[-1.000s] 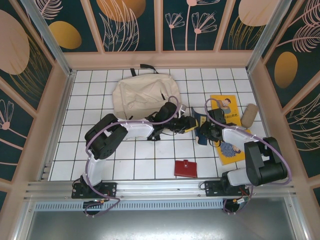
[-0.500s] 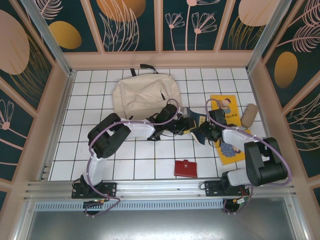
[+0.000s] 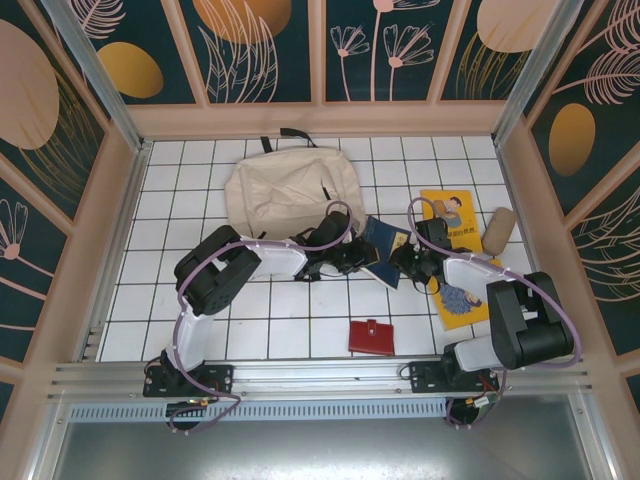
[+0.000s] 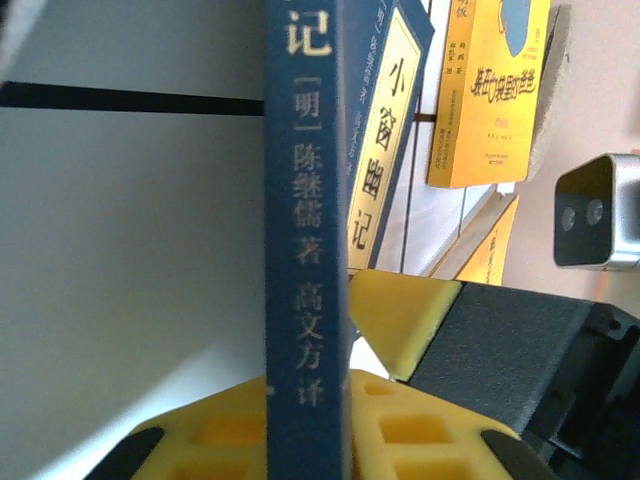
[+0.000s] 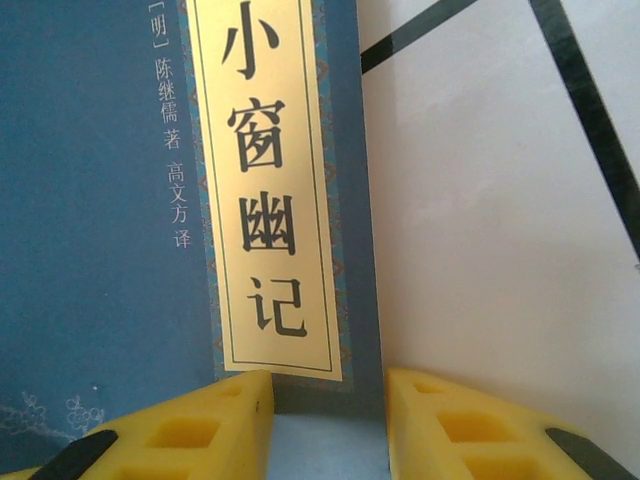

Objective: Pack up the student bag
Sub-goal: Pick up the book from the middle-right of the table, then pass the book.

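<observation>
The student bag (image 3: 290, 190), beige with black straps, lies flat at the back left of the tiled table. A thin blue book (image 3: 383, 245) with a cream title strip hangs tilted between the two arms, just right of the bag. My left gripper (image 3: 358, 255) is shut on its spine; in the left wrist view the spine (image 4: 305, 200) runs up between the yellow pads (image 4: 400, 430). My right gripper (image 3: 408, 262) is at the book's right edge. Its fingers (image 5: 445, 425) stand apart with the blue cover (image 5: 110, 220) just beyond them.
A yellow book (image 3: 455, 255) lies flat under the right arm, with a tan cylindrical pouch (image 3: 498, 230) beside it by the right wall. A small red wallet (image 3: 371, 336) sits near the front edge. Wooden walls (image 3: 115, 215) enclose the table.
The left jaws have closed on the blue book's spine. The book has swung from edge-on to showing its cover upward, and both grippers shifted slightly with it.
</observation>
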Controlling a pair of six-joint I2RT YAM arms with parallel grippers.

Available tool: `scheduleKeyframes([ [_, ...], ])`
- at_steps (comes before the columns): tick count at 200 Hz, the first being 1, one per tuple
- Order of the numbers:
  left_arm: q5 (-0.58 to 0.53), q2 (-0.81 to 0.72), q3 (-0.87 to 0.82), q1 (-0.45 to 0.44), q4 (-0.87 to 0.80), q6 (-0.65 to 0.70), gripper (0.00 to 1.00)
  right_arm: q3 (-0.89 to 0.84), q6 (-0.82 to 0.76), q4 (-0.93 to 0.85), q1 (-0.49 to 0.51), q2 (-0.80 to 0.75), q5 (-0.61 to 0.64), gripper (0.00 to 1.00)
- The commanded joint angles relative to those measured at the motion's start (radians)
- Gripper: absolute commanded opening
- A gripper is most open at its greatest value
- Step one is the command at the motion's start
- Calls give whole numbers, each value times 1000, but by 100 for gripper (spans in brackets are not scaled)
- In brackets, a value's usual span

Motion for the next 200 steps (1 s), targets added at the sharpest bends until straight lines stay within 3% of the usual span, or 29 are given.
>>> scheduleKeyframes([
  [1, -14, -75, 9, 2, -21, 60, 12, 17, -22, -62, 19, 2, -29, 37],
  [23, -34, -127, -6, 7, -37, 109, 0, 22, -29, -54, 19, -44, -24, 42],
  [63, -51, -289, -70, 58, -21, 172, 0, 28, 27, 22, 19, -210, -59, 61],
  [83, -97, -384, -109, 93, -10, 181, 0, 12, 97, 148, 18, -293, -154, 71],
  [116, -239, -494, -216, 126, 118, 75, 0, -31, 284, 483, 57, -352, -275, 82],
  [151, -322, -543, -285, 131, 281, -39, 0, -30, 464, 696, 167, -290, -239, 85],
  [173, -412, -571, -355, 129, 425, -165, 0, -109, 600, 933, 222, -262, -170, 85],
  [200, -444, -590, -388, 127, 533, -192, 0, -115, 651, 987, 260, -245, -102, 85],
])
